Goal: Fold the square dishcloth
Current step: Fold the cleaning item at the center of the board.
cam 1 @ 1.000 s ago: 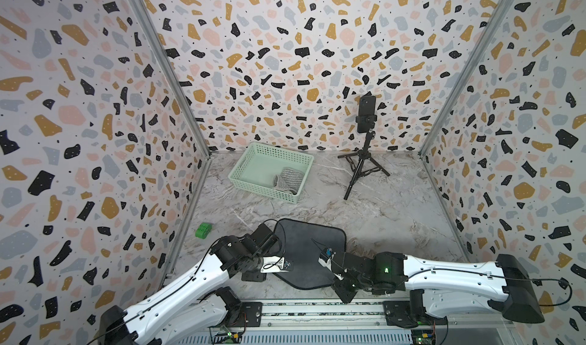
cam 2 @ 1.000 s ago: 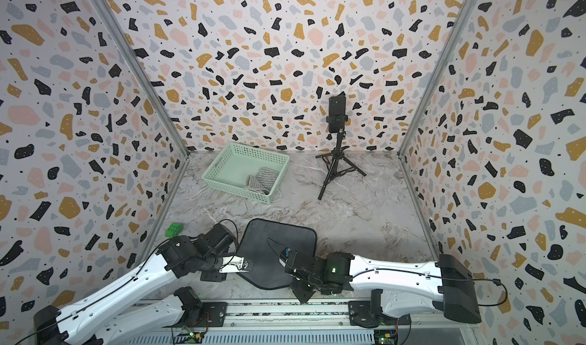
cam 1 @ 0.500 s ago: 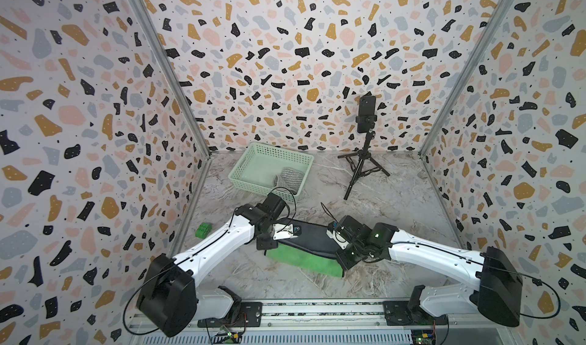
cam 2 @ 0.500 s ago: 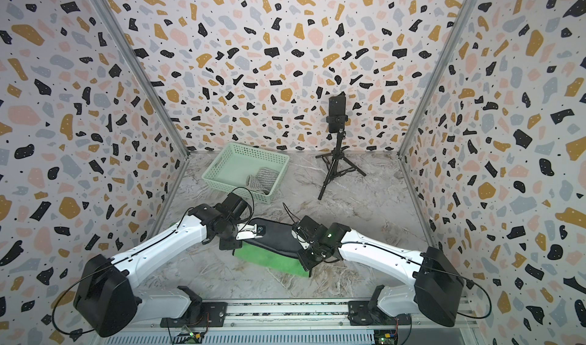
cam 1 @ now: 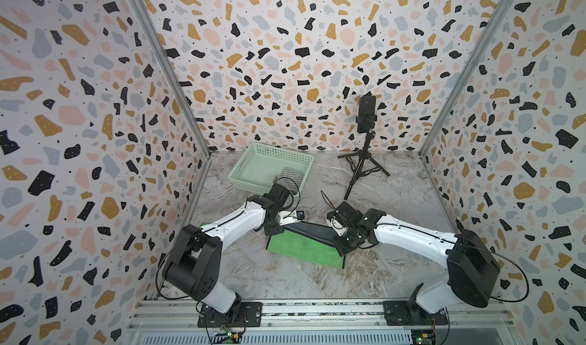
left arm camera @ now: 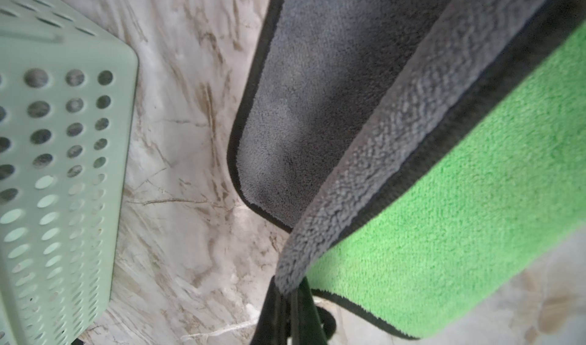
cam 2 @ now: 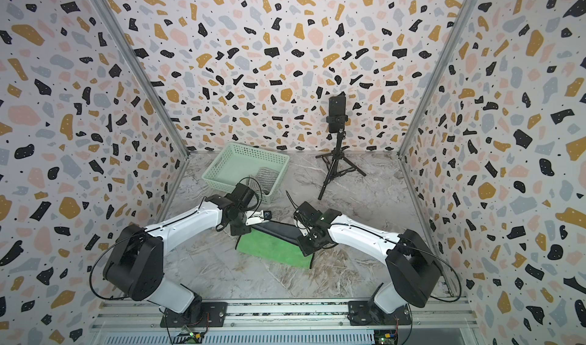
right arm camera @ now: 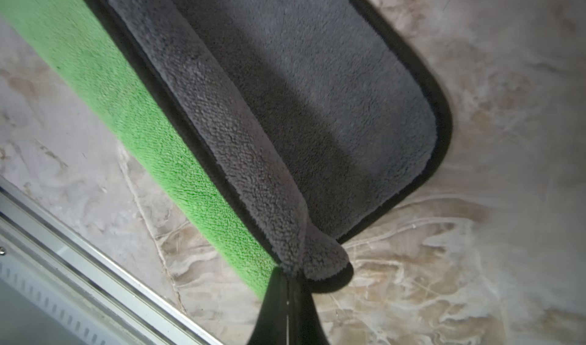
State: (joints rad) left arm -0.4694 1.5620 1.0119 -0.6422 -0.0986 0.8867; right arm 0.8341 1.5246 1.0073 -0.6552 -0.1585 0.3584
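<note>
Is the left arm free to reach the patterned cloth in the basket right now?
Probably not: the left gripper is shut on a corner of the dishcloth. The basket itself sits close beyond it, and the way there looks clear.

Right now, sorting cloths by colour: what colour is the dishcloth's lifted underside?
Bright green; dishcloth shows best in left wrist view.

Right gripper (right arm camera: 287, 283) with jaws pinched together on a corner of the dishcloth (right arm camera: 317, 89), grey fleecy face with black trim, bright green underside turned out alongside, marbled tabletop (right arm camera: 459, 264) beneath, metal rail (right arm camera: 79, 264) at its edge.
</note>
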